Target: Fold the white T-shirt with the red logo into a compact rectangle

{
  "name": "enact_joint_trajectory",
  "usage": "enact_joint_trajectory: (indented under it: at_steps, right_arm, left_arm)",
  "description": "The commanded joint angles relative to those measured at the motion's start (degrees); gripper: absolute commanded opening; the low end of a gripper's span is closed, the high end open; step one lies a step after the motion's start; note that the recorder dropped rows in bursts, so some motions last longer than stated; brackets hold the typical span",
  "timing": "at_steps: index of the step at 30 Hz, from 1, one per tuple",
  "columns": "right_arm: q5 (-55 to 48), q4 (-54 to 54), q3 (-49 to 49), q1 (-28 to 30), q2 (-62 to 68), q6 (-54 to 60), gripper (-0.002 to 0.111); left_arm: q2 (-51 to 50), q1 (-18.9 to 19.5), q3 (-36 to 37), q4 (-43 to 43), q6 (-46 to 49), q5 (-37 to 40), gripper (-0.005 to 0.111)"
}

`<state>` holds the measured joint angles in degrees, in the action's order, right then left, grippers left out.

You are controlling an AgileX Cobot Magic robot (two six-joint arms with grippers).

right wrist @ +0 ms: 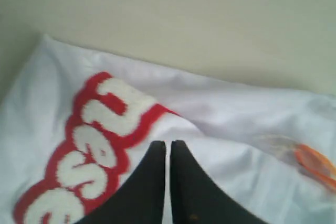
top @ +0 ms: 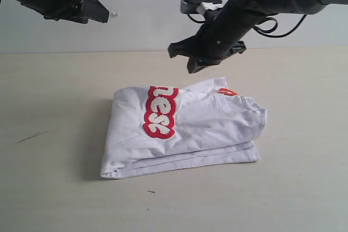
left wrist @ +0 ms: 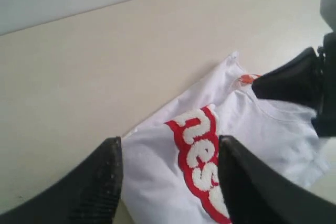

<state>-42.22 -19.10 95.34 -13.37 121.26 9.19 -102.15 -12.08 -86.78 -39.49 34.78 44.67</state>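
The shirt (top: pixel 206 129) sits about mid-table, folded into a chunky, roughly rectangular bundle, with its layered edges showing along the near side. The logo (top: pixel 160 112) runs near-to-far over the left part of the top layer (only a few of the fluffy letters show, since the far end tucks under a fold). The collar (top: pixel 247 107) is at the right end, and the orange tag (top: pixel 228 92) pokes out at the far-right edge. The right gripper (right wrist: pixel 168 144) hangs in the air just over the shirt's far edge, fingers pressed nearly together with only a thin slit between them, pinching nothing. The left gripper (left wrist: pixel 169 148) is up high at the far left, well apart from the shirt, fingers spread wide and empty. The table (top: pixel 54 188) is plain beige, with a pale wall (top: pixel 141 4) behind.
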Motion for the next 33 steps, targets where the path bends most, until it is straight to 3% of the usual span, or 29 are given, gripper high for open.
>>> enact_joint_trajectory:
  at_steps: [1, 7, 10, 13, 18, 24, 33]
  right_arm:
    - [-1.23, 6.39, -3.70, 2.64, 0.77, -1.98, 0.011]
    - [0.38, 7.20, -7.42, 4.48, 2.77, -1.88, 0.011]
    - [0.58, 7.20, -8.71, 4.48, 2.77, -1.26, 0.011]
    - [2.58, 7.20, -9.66, 4.48, 2.77, -0.69, 0.011]
    - [9.71, 7.20, -9.84, 4.48, 3.54, -0.83, 0.011]
    - [21.74, 4.49, -9.84, 4.38, 6.15, -1.61, 0.011]
    - [22.42, 4.65, -8.95, 4.49, 3.98, -1.31, 0.011]
  left_arm:
    - [-0.86, -0.74, 0.32, -0.58, 2.61, 6.12, 0.054]
    - [-5.50, -7.56, 7.91, -0.32, 13.61, 3.97, 0.054]
    - [-8.49, -9.87, 8.33, 2.65, 13.66, 2.83, 0.053]
    - [-11.90, -11.29, 8.33, 3.34, 13.66, 3.49, 0.044]
    - [-17.10, -11.50, 8.33, 6.81, 12.56, 3.11, 0.030]
    - [-20.78, -11.50, 8.33, 17.38, 8.79, 6.63, 0.030]
    - [-21.23, -11.14, 5.95, 28.78, -1.16, 1.15, 0.030]
